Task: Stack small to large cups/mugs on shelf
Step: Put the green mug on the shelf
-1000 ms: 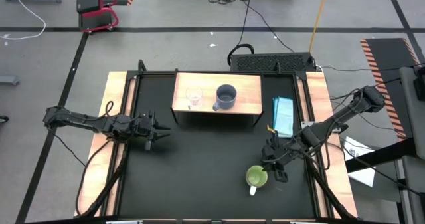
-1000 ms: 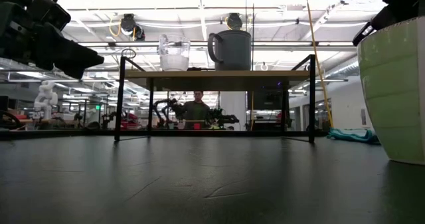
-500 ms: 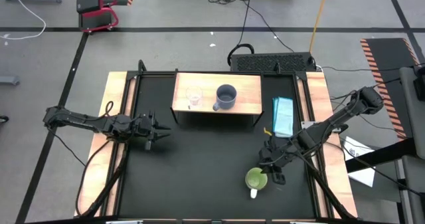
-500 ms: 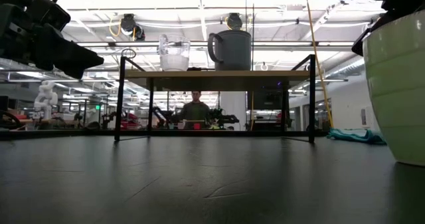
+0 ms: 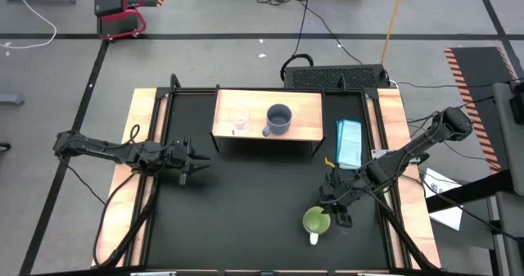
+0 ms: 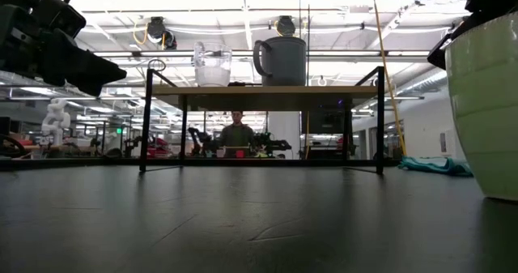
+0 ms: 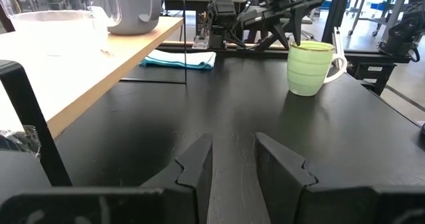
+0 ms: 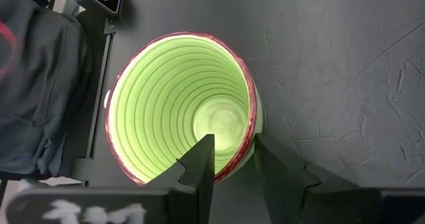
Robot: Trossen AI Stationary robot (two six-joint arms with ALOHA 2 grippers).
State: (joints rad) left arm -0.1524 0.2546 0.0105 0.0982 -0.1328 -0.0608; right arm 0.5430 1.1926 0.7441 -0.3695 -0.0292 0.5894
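Note:
The lime-green mug [image 5: 315, 220] stands upright on the black table at the near right, its white handle [image 5: 312, 237] toward the near edge. My right gripper [image 8: 234, 157] is open over its rim, slanting down from the far right, one finger inside and one outside. On the shelf [image 5: 303, 127] at the back stand the clear glass cup [image 5: 238, 120] and the grey-blue mug [image 5: 278, 119], side by side on their bases. My left gripper [image 5: 196, 163] waits open above the table's left part, with nothing between its fingers. My right gripper straddles the green mug's rim [image 8: 251, 127] on the side away from the handle, one finger in the hollow and one outside the wall. The mug's base is on the table. Whether either finger touches the wall, I cannot tell.
A folded teal cloth [image 5: 349, 141] lies right of the shelf. Light-wood strips [image 5: 139, 137] run along the table's left and right sides. Bare black mat stretches between the shelf and the near edge. A person [image 6: 237, 134] shows in the room beyond the shelf.
My right gripper has sunk a little onto the green mug's rim. In the low view the mug has shifted slightly and stands a bit larger than before, still upright on the table.

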